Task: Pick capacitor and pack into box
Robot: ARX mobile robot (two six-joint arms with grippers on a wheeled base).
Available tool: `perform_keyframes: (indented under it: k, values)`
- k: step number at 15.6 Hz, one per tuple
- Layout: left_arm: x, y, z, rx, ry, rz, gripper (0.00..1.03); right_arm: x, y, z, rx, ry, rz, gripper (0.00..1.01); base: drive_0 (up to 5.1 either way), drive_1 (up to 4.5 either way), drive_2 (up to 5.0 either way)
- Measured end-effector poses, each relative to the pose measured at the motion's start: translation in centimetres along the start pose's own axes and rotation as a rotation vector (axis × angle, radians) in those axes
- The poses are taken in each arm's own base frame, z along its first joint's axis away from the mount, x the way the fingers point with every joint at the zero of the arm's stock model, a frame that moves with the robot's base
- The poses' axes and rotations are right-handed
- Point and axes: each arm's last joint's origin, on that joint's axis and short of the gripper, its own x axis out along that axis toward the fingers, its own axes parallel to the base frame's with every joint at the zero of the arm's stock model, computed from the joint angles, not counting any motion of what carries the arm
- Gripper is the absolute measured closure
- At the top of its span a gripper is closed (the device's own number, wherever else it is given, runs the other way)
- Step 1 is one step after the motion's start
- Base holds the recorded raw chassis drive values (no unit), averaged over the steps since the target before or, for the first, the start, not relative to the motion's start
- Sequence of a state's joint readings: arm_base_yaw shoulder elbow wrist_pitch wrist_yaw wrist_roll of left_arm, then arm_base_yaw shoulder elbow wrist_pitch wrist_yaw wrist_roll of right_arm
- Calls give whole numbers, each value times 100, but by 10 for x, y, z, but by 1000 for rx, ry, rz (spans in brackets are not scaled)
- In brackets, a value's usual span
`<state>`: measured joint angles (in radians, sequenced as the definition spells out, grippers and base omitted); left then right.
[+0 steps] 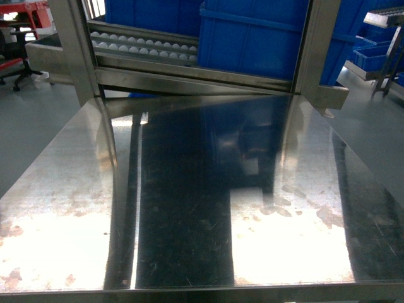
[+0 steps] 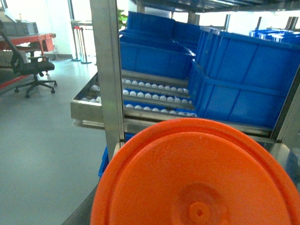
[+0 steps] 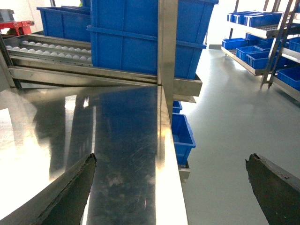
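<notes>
- Currently after the pick: orange disc held, blue boxes visible on the rack.
- Right gripper point(image 3: 171, 187): fingers spread wide, empty, above steel table point(image 1: 189, 208).
- Left gripper: partly closed, holding orange disc point(image 2: 201, 178).
- Next: pack disc into box.

A large orange round disc point(image 2: 199, 176) is filling the lower right of the left wrist view, with a small raised hub near its middle and a ridge running close to its edge. Behind it, a steel upright post point(image 2: 108, 70) is standing in front of a roller conveyor rack point(image 2: 140, 93) with rows of white rollers. Blue plastic bins point(image 2: 243, 84) are sitting on the rack. At far left, a black office chair point(image 2: 30, 70) is standing on the grey floor point(image 2: 42, 159).
</notes>
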<state>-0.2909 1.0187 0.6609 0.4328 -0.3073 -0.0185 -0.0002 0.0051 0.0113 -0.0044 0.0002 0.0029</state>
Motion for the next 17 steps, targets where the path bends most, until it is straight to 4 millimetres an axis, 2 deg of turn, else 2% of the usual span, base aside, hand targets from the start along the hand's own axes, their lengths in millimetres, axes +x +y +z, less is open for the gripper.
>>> perform_keyframes:
  k: [9,10,13,17]
  values:
    - [-2,0,1,-3,-11,-2,59,0,0,0,0,0,0,3,0,0,0]
    - [-5,5,-2,18,53,-11,59,0,0,0,0,0,0,3,0,0,0]
    - [-33,27,-40,23,68,-11,59,0,0,0,0,0,0,3,0,0,0]
    - [-62,44,-77,25,79,-17,59,0,0,0,0,0,0,3,0,0,0]
